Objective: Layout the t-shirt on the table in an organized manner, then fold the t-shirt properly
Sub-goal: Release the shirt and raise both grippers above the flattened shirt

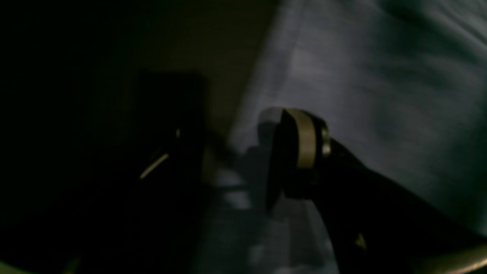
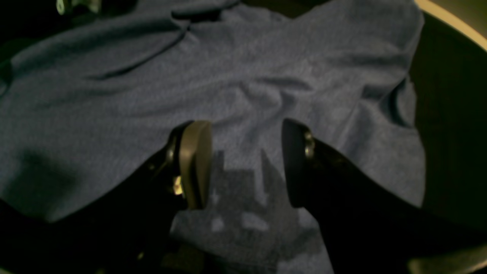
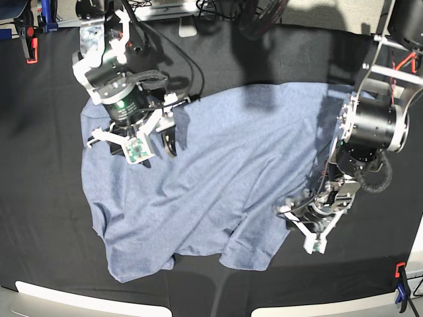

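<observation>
Only overhead: whole t-shirt point(image 3: 211, 178) outline, red clamp point(image 3: 30, 49).

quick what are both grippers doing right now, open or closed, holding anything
Left gripper: open, at the t-shirt's edge, holding nothing.
Right gripper: open over the t-shirt, holding nothing.

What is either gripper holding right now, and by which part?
Nothing. The right gripper stands open above the t-shirt; the left gripper is open at the shirt's edge, gripping no cloth.
</observation>
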